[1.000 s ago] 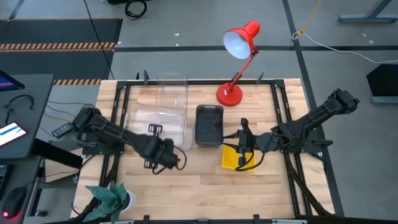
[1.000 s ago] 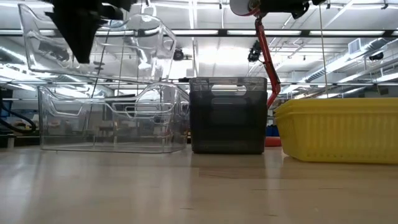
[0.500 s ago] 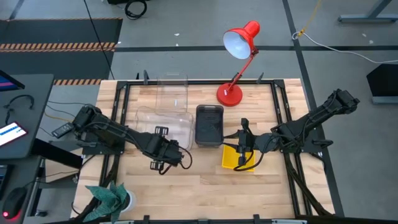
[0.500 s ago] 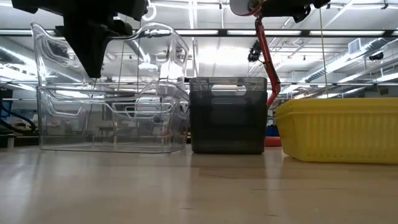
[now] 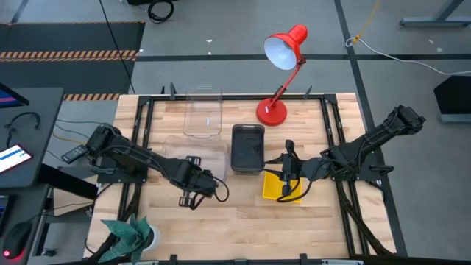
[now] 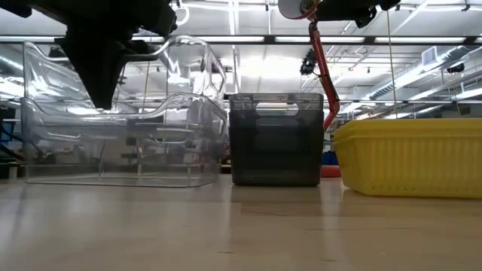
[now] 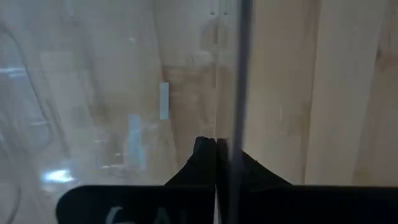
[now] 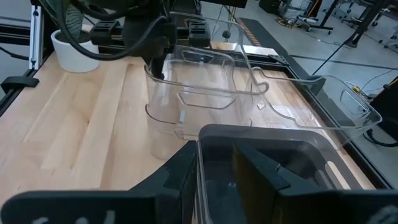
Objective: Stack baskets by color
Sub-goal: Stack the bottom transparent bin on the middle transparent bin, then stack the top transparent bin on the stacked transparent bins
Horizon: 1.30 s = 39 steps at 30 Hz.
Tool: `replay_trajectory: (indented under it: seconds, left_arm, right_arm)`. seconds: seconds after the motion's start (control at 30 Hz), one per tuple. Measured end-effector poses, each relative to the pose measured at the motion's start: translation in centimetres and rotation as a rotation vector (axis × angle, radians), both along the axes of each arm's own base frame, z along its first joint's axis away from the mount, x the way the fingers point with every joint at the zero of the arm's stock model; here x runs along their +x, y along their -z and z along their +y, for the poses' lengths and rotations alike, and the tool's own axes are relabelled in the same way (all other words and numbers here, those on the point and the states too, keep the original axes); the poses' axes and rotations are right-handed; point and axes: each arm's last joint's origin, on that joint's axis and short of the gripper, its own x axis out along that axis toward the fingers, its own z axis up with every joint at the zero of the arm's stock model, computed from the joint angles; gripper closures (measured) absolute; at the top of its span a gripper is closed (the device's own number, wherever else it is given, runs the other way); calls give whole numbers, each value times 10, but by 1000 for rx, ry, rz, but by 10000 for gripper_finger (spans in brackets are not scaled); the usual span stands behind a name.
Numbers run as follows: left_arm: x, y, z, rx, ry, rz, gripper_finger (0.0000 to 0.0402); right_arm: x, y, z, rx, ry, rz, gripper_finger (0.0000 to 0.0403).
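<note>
A clear basket (image 5: pixel 193 151) sits low over the table at centre left, with my left gripper (image 5: pixel 195 175) shut on it. A second clear basket (image 5: pixel 203 114) stands beyond it near the far edge. A dark grey basket (image 5: pixel 248 147) stands on its bottom at the table's middle, and my right gripper (image 8: pixel 214 149) is in the air above it, part open and empty. A yellow basket (image 5: pixel 283 188) rests on the table below my right gripper. My left gripper pinches the clear basket's near long wall (image 7: pixel 231 146) between its two fingers, coming from above and pointing down. The basket hangs about level with its bottom at table height (image 6: pixel 113 181). Whether it rests on the wood cannot be told. My right gripper has nothing between its fingers. Both fingers are higher than the dark grey basket's rim. The fingers come from the table's right, slanting a little down. The basket stands upright on the table.
A red desk lamp (image 5: pixel 283 48) has its base (image 5: pixel 271 112) at the far edge, right of the far clear basket. A potted plant (image 5: pixel 132 235) stands at the near left corner. Black frame rails run along the table's sides. Bare wood lies along the near edge.
My left gripper has gone down and toward the near edge, tipping until it points straight down. The clear basket it holds, earlier tilted above the other clear basket, has come down about level to table height, nearer than that one. The right arm has kept still.
</note>
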Motion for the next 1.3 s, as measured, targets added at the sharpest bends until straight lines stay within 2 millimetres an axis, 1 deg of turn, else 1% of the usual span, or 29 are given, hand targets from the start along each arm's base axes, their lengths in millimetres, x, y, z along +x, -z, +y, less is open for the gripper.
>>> replay_trajectory:
  seconds: [0.1,0.27,0.33,0.43,0.53,0.63,0.73,0.8,0.93,1.03,1.17,1.3]
  left_arm:
    - [0,1,-1,-2,-8,-4,378]
    - [2,0,-4,-11,-10,-38,309]
    - [2,-5,-5,-23,-10,-36,279]
    - [1,-18,-5,-10,9,-22,243]
    - [-5,-27,4,103,36,-31,224]
    - [-9,-32,18,170,34,-62,222]
    - [-11,-35,39,221,-9,-89,231]
    - [-14,-33,56,262,-60,-89,239]
    - [-12,-23,90,271,-171,-105,255]
    - [-7,-16,109,269,-222,-146,266]
    - [-1,-15,128,271,-270,-206,280]
    - [0,-16,143,275,-242,-197,285]
  right_arm:
    - [0,0,0,0,-1,1,295]
    - [0,0,0,3,0,1,295]
    - [0,0,0,3,0,1,295]
    - [0,0,0,4,0,1,295]
    - [0,1,0,2,0,3,295]
    - [0,1,0,2,0,3,295]
    - [0,4,0,7,1,-1,295]
    - [0,7,0,7,-1,-8,295]
    - [0,10,-1,6,3,-6,295]
    - [0,9,-1,3,0,-13,295]
    - [0,9,-1,4,-1,-19,295]
    - [0,9,-1,-2,-4,-17,295]
